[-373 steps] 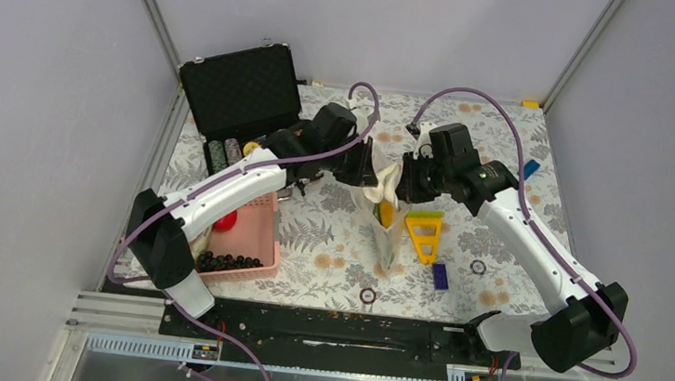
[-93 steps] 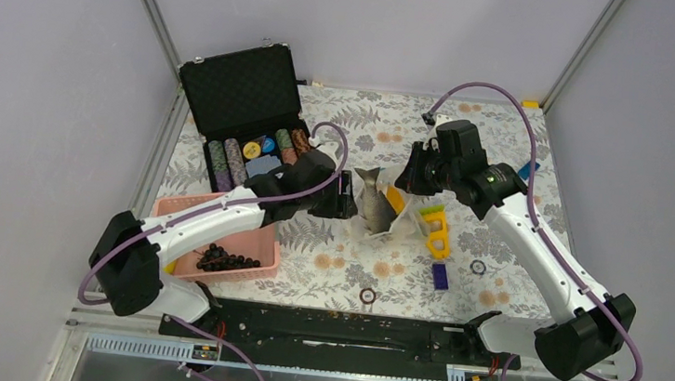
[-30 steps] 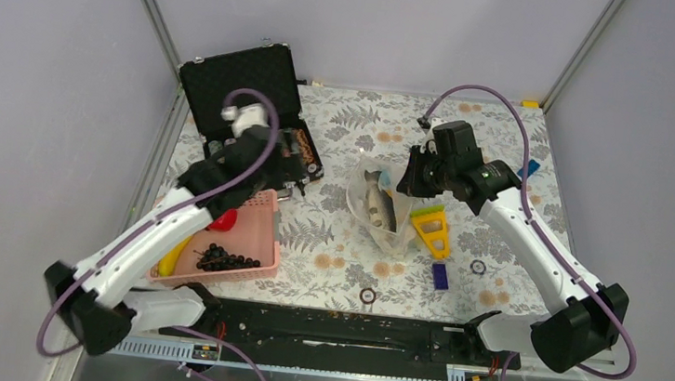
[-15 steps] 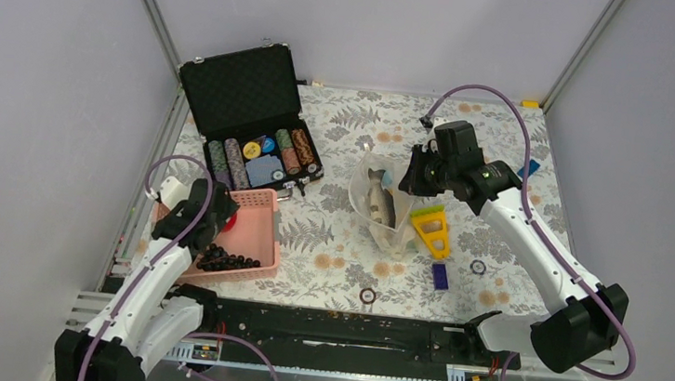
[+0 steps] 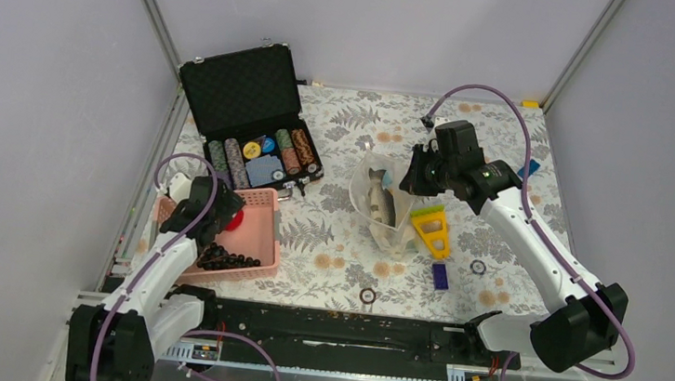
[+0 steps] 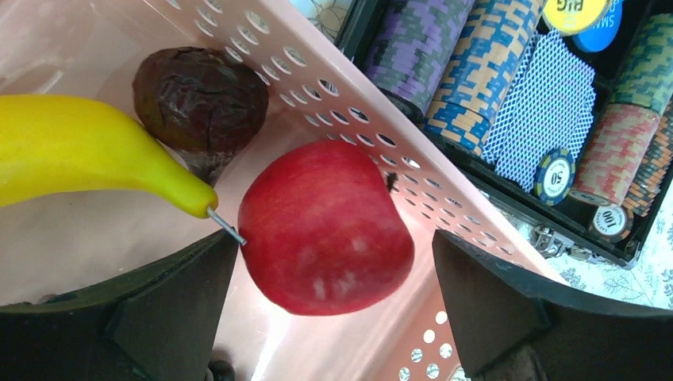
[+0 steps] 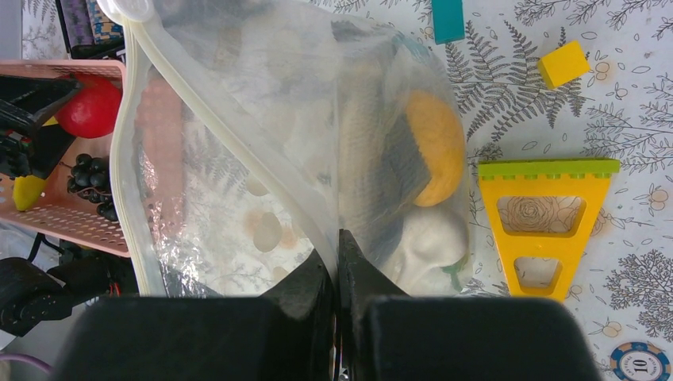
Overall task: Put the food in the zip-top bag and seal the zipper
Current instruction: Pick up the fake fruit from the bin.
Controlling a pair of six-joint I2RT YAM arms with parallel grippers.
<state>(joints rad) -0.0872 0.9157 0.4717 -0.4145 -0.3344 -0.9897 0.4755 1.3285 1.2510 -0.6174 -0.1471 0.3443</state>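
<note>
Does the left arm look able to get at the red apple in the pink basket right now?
Probably yes: the open left gripper straddles the red apple from above, nothing covering it; the banana tip sits close beside.

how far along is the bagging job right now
Done: fish, orange and white mushroom are inside the zip-top bag, whose mouth the right fingers pinch. In hand: the left fingers, open, straddle the red apple in the pink basket. Left: apple, banana, grape bunch, dark wrinkled fruit, then the unsealed zipper.
</note>
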